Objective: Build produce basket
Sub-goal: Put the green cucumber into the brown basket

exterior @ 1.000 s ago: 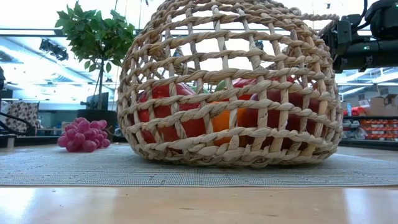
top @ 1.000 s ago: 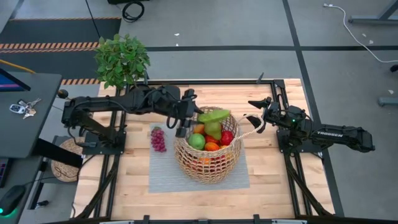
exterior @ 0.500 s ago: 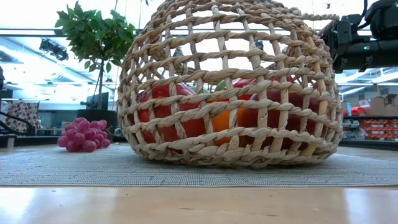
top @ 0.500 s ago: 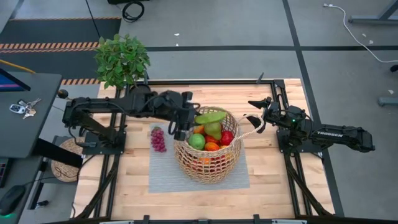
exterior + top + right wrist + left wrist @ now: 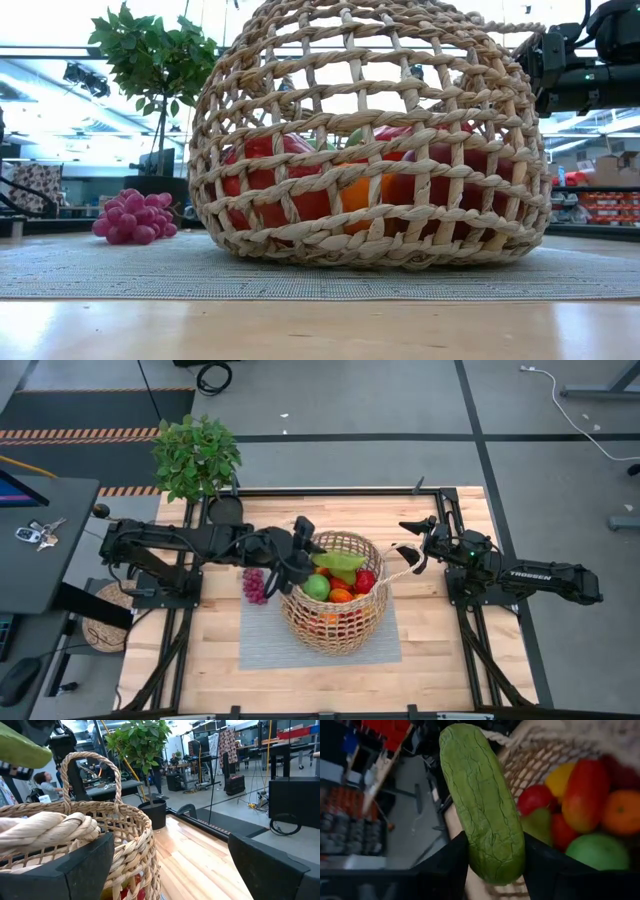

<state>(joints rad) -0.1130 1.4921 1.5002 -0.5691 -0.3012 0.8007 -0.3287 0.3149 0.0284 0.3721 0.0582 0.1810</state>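
The tan wicker basket [image 5: 335, 600] stands on a grey mat [image 5: 262, 635] and holds apples, oranges, a pear and a lemon [image 5: 560, 777]. My left gripper [image 5: 303, 556] is at the basket's left rim, shut on a green cucumber [image 5: 338, 560] that reaches over the fruit. Purple grapes [image 5: 255, 585] lie on the mat left of the basket and also show in the low view [image 5: 135, 217]. My right gripper [image 5: 410, 556] is open beside the basket's right loop handle [image 5: 47, 827]. My left gripper pinches the cucumber's near end [image 5: 492, 857] between its two fingers [image 5: 447, 870]. The fingers come slanting down from the table's left, and the cucumber sticks out ahead of them. It is lifted above the fruit in the basket. My right gripper: I cannot tell whether its finger [image 5: 75, 865] touches the rope handle.
A leafy potted plant [image 5: 196, 455] stands at the table's far left corner. Bare wooden table [image 5: 440, 650] lies to the right of and in front of the mat. Keys [image 5: 35, 533] lie on a side desk off the table's left edge.
My left gripper has gone down and a little toward the table's near edge with the cucumber, and its arm has dropped lower. The cucumber now sits lower over the basket's left side. My right gripper has kept still.
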